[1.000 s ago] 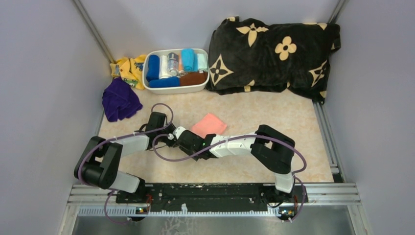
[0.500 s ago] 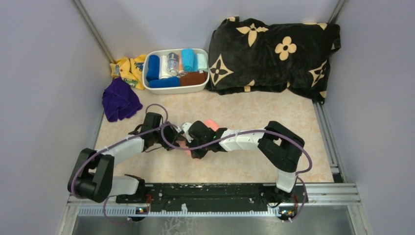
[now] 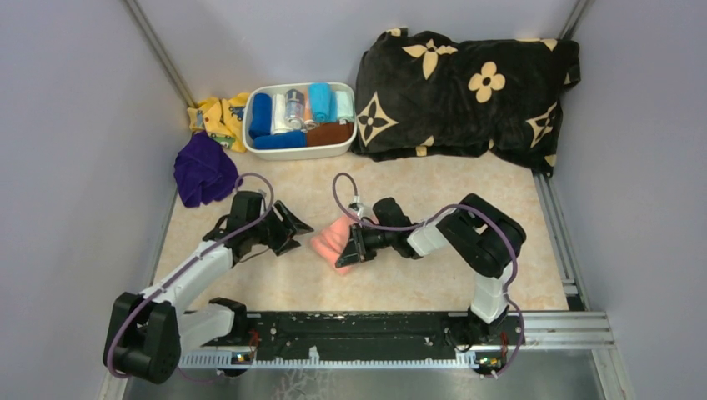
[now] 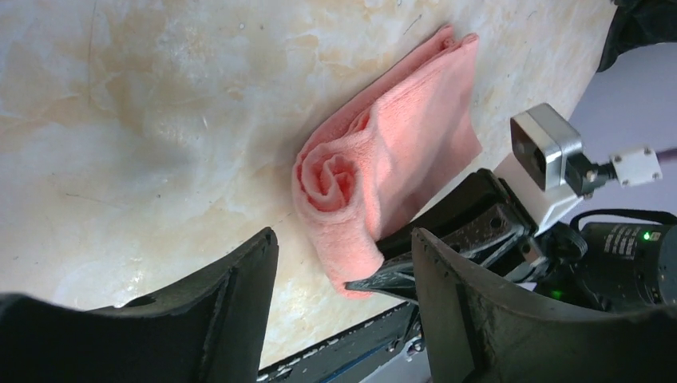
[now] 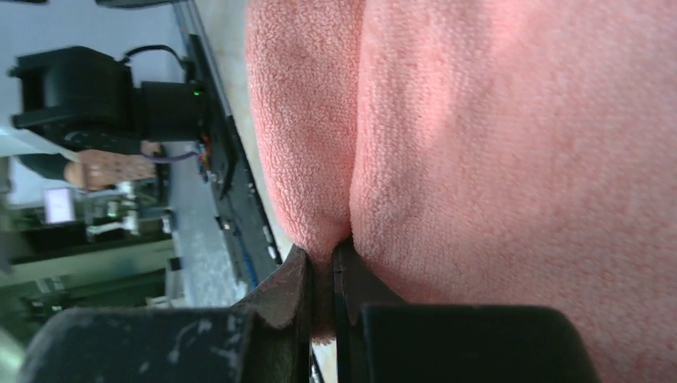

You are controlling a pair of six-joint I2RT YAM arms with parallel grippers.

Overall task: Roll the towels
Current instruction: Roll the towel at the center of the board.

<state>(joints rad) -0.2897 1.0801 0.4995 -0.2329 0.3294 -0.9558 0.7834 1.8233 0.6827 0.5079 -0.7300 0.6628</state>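
The salmon pink towel lies partly rolled on the table middle; its spiral end shows in the left wrist view, and it fills the right wrist view. No panda print shows. My right gripper is shut on a fold of the pink towel at its near end, also seen in the right wrist view. My left gripper is open and empty just left of the roll, its jaws apart in its wrist view. The purple towel lies crumpled at the far left.
A white bin of rolled towels stands at the back. A yellow patterned cloth lies beside it. A black flowered blanket fills the back right. The metal rail runs along the near edge.
Both grippers have moved a little. The left arm pulled back left and let go. The right gripper turned and now pinches the pink towel, which went from flat to partly rolled.
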